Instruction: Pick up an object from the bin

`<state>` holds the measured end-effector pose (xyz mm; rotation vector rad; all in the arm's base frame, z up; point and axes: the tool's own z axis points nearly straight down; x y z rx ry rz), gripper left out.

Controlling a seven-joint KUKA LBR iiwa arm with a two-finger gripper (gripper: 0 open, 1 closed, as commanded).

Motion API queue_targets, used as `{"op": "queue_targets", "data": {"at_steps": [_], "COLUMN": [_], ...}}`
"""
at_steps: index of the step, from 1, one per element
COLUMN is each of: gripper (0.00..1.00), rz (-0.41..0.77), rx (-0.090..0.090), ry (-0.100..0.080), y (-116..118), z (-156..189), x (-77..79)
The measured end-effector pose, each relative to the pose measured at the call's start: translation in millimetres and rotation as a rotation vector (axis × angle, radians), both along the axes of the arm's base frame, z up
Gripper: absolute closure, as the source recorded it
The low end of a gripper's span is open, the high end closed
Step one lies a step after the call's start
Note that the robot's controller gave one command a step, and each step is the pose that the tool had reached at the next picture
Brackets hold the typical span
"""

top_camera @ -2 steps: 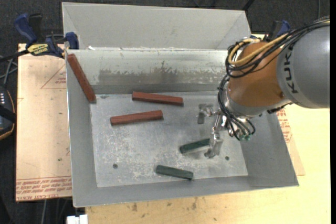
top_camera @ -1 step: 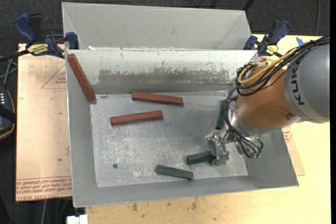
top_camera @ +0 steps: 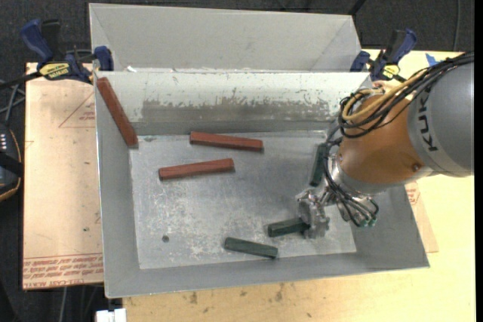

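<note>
Nearest the front wall: dark green bar (top_camera: 250, 247), flat on the floor of the grey metal bin (top_camera: 219, 41), long axis left to right, dipping a little toward the right; down and left of the gripper, not touching it.

Camera view, right half of the bin: gripper (top_camera: 314, 219) low over the floor, arm coming in from the right, orange cover and looped cables just above.

At the gripper: short dark green bar (top_camera: 285, 228), flat on the floor in the front-right part of the bin, just above the first bar and apart from it.

Deciding relation: long axis close to left-right, rising slightly toward the right; right end meeting the gripper tip, the rest of the length stretching away to the left. Judged an end grasp, not a grasp at the middle.

Grip state: cannot tell, spread or closed; tip a cluster of metal with the bar's end lost under it.

Progress, as a judgement: bar apparently on the floor, lift not yet made.

Risk, as a judgement: with a hold at one end only, likely droop or swing of the free left end.

Farther back: reddish-brown bar (top_camera: 196, 170) and second reddish-brown bar (top_camera: 226, 141) mid-floor, third reddish-brown bar (top_camera: 116, 112) along the left wall, all well apart from the gripper.
</note>
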<state>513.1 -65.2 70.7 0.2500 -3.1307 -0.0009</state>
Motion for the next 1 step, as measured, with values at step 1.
{"op": "queue_targets", "data": {"at_steps": [1], "gripper": [1.00], "rz": [-0.026], "rx": [-0.001], "ry": [-0.007], "y": [-13.9], "z": [172.8], "x": [-18.6]}}
